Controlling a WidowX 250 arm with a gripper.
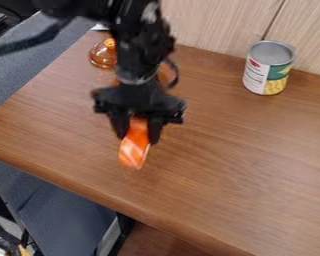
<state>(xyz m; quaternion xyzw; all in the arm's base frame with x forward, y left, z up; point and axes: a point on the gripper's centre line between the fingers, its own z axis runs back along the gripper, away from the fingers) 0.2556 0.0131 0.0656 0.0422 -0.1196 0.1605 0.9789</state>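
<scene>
Downward, black arm (137, 62) with jaws around orange-and-white piece (134, 150)

Peering down at a slant here, high over the worktop (246, 165), facing the wood-grain panel (206, 22), fairly close in!

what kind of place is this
Probably a lab or workshop corner rather than a real kitchen: a robot gripper holds an orange and white piece over a wooden table, with a can near the wood-grain panel behind.
</scene>
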